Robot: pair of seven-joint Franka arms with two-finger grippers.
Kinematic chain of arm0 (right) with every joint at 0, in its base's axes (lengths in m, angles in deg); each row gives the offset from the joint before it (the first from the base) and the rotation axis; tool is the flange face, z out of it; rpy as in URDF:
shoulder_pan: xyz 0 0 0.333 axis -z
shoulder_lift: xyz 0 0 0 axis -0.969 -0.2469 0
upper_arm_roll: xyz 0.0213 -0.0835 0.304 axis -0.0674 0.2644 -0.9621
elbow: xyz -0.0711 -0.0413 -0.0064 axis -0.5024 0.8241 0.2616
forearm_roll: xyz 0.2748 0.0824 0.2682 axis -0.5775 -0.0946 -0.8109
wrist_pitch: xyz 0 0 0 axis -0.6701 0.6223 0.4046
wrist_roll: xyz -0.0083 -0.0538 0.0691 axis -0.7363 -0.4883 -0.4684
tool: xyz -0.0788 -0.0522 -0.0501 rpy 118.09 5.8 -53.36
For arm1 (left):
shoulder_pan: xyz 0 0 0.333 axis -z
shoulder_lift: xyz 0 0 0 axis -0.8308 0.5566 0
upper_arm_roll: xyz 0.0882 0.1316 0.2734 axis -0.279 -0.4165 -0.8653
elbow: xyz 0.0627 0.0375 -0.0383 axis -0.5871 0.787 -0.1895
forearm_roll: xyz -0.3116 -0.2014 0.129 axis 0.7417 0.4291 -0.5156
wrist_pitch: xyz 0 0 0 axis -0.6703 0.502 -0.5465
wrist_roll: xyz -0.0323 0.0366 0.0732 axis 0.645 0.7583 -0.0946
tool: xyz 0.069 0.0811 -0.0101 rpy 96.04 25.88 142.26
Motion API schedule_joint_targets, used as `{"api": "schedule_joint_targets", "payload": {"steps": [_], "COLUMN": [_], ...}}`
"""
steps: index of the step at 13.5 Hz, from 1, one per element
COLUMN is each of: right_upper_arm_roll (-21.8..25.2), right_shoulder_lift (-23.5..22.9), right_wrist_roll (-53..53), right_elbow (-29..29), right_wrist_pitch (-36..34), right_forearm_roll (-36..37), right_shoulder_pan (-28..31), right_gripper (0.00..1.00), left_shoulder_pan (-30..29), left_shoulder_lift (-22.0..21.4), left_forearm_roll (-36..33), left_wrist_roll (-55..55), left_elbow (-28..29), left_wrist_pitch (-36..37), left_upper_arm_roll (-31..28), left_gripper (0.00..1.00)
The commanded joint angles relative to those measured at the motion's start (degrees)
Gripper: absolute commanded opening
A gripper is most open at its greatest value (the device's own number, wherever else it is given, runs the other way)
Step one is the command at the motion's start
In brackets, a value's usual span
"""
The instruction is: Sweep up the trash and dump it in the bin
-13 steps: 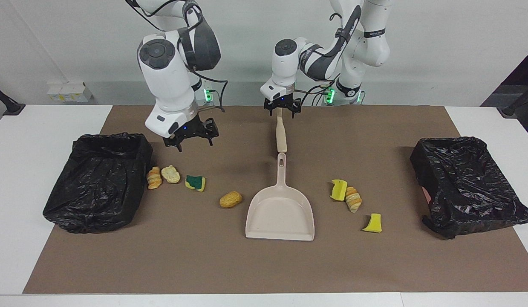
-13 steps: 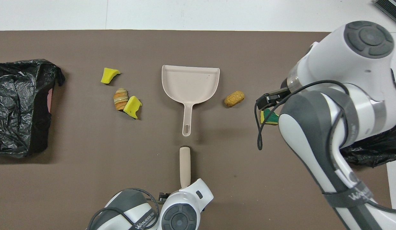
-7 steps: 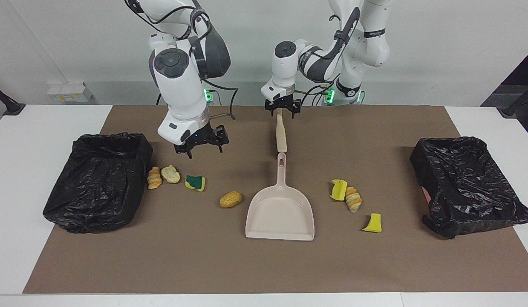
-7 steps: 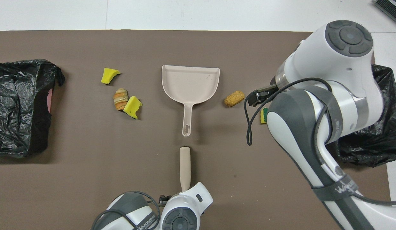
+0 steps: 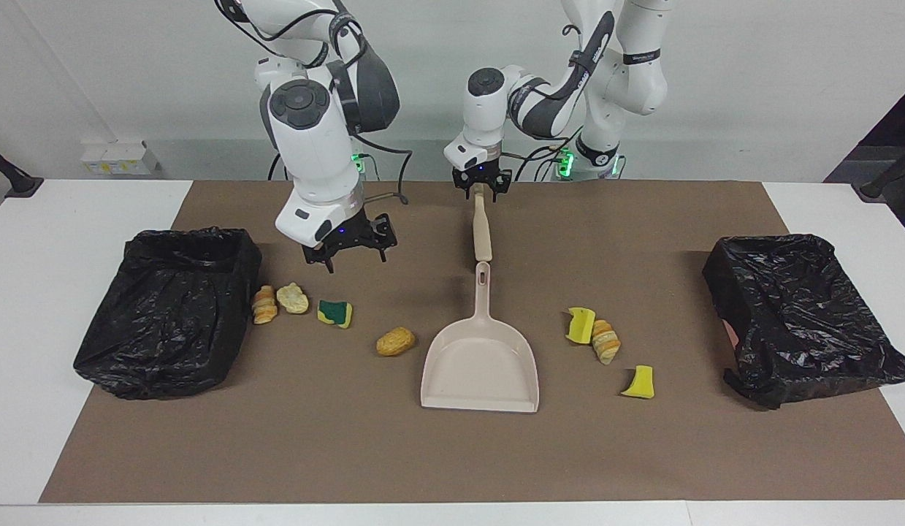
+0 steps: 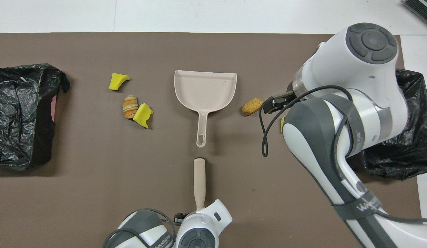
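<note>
Nearest the robots, the left gripper (image 5: pixel 480 188) is set down at the robot-side end of the beige brush (image 5: pixel 481 228), which lies flat on the brown mat (image 5: pixel 642 453). The handle end sits in the gripper, but whether it is already clamped cannot be told. The left arm is folded low, with its wrist pointed straight down.

The right gripper (image 5: pixel 353 257) is held in the air with its fingers (image 5: pixel 328 264) spread wide, and nothing is held or touched by it. It hangs over bare mat. The right arm is reached forward, its forearm slanted down and its wrist turned down.

Seven pieces of trash are counted on the mat, all farther from the robots than the left gripper. Four are grouped below the right gripper: one green-and-yellow sponge (image 5: pixel 335 313), one pale bread lump (image 5: pixel 293 298), one croissant (image 5: pixel 264 305) and one golden potato-like lump (image 5: pixel 395 341). Three lie toward the left arm's end: a yellow sponge piece (image 5: pixel 581 325) touching a second croissant (image 5: pixel 605 341), and another yellow sponge piece (image 5: pixel 639 382) apart from them.

One beige dustpan (image 5: pixel 481 358) is laid in line with the brush, its handle tip just short of the brush's free end and its mouth turned away from the left gripper.

Two bins lined with black bags are seen, one bin (image 5: pixel 167 314) at the right arm's end and the other bin (image 5: pixel 803 314) at the left arm's end of the white surface (image 5: pixel 58 219).
</note>
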Motion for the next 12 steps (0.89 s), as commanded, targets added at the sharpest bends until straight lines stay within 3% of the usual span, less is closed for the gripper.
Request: {"api": "schedule_joint_targets", "payload": {"steps": [1, 2, 7, 10, 12], "right_upper_arm_roll": [-0.1, -0.1, -0.1, -0.1, -0.1], "right_shoulder_lift": [-0.4, -0.6, -1.5, -1.5, -1.6], "right_wrist_roll": [2.1, 3.4, 4.9, 4.8, 5.0], "right_elbow": [0.5, 0.5, 0.5, 0.4, 0.4], "right_wrist_pitch": [0.9, 2.1, 4.6, 4.6, 5.4], "right_forearm_roll": [-1.0, -1.0, -1.2, -1.2, -1.3], "right_shoulder_pan": [-0.3, -1.2, -1.8, -1.9, -2.0], "right_gripper": [1.00, 1.00, 1.00, 1.00, 1.00], "left_shoulder_pan": [1.4, 1.4, -0.6, -4.9, -10.7], "left_shoulder_lift": [-1.1, -0.9, -1.5, -3.2, -7.8], "left_forearm_roll": [0.5, 0.5, 0.5, 0.5, 0.5], "left_wrist_roll": [-0.8, -1.0, 0.3, 3.7, 8.7], "left_elbow": [1.8, 1.8, 0.8, -3.3, -3.4], "left_wrist_pitch": [-1.6, -1.5, 0.1, 11.3, 16.5], "left_upper_arm_roll": [-1.1, -1.1, -1.3, -1.7, -1.7], "left_gripper": [0.34, 0.00, 0.00, 0.00, 0.00]}}
